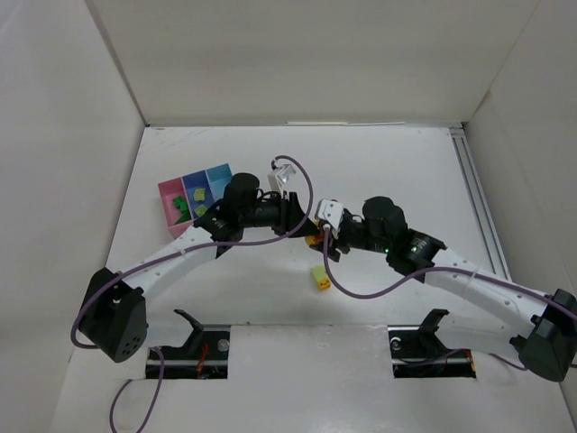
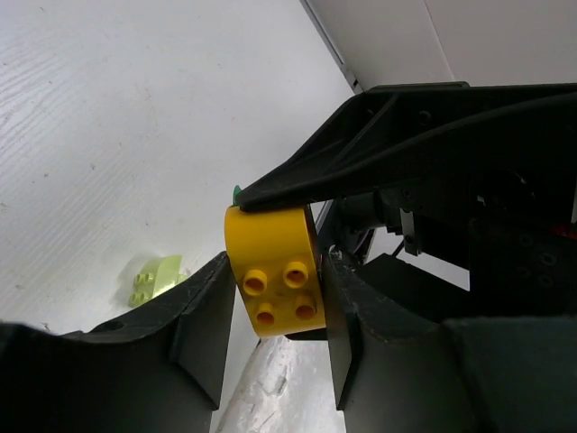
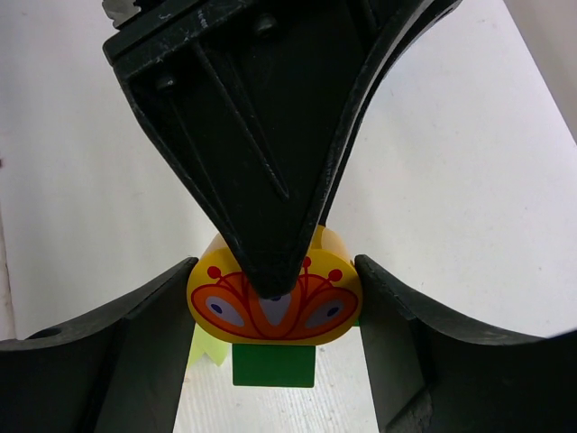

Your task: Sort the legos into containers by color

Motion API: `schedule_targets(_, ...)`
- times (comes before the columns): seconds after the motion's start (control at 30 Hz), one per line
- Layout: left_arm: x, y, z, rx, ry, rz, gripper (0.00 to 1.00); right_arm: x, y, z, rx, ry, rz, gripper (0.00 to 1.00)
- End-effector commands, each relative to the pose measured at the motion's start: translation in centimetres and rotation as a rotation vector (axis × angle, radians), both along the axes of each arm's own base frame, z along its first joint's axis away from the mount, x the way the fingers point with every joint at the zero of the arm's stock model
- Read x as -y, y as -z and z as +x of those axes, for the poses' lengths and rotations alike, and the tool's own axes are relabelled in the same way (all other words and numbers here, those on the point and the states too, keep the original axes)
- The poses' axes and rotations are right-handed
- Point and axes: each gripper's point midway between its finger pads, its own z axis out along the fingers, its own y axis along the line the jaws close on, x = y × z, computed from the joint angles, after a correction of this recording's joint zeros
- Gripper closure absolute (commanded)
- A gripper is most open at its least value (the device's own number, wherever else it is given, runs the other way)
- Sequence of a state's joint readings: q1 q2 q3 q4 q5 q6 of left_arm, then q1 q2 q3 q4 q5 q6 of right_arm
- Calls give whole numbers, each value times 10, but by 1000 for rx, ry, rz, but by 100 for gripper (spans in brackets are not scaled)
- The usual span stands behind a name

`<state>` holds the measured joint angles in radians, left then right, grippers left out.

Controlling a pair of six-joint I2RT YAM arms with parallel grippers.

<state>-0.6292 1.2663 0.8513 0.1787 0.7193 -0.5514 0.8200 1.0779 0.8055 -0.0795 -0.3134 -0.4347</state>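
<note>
Two claws meet on one piece at mid-table. I read the left claw [image 2: 275,271] as clenched on the yellow rounded plastic brick with four studs [image 2: 270,280], a finger against each side. I see the right claw [image 3: 275,271] pinching the same brick by its flanks, orange-red printed face toward that camera. A small dark green plastic brick [image 3: 273,365] sits just under it.

Loose on the table [image 1: 388,171]: a yellow brick [image 1: 320,278] near the claws and a light green brick [image 2: 155,278].

The row of three joined square plastic boxes, one pink and two blue [image 1: 168,191], stands apart to the left, with green pieces in the pink one.
</note>
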Motion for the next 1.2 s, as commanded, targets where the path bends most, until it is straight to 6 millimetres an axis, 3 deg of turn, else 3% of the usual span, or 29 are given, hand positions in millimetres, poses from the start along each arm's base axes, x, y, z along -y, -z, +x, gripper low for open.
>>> schedule_targets(0.0,8,-17,-11,49,103,-59,75,-14,-50,6,108,-12,103,69)
schedule_targets(0.2,11,-24,-12,54,125,-72,81,-10,-52,13,131,27,98,66)
schedule_targets(0.23,11,-24,-12,54,125,-72,78,-11,-56,10,148,15,101,66)
schedule_targets(0.27,10,-23,-13,35,125,-60,52,-10,-63,9,171,13,115,67)
schedule_targets(0.3,9,-20,-14,35,128,-49,46,-12,-59,6,165,2,109,68)
schedule_targets(0.33,10,-25,-13,44,128,-55,42,-11,-67,5,182,3,129,68)
schedule_targets(0.4,11,-21,-14,31,143,-53,40,-9,-71,4,198,1,134,68)
schedule_targets(0.53,12,-22,-12,22,140,-54,49,-6,-72,6,208,24,137,68)
schedule_targets(0.6,12,-26,-14,31,140,-60,68,-5,-72,8,209,33,135,68)
schedule_targets(0.73,11,-28,-13,41,132,-62,77,-4,-64,11,193,54,121,67)
schedule_targets(1.0,12,-35,-10,52,123,-65,89,-4,-49,5,144,29,73,27)
schedule_targets(1.03,12,-35,-10,52,123,-65,89,-1,-41,3,116,31,52,26)
schedule_targets(1.17,9,-33,-8,60,126,-59,93,16,-46,2,118,93,45,19)
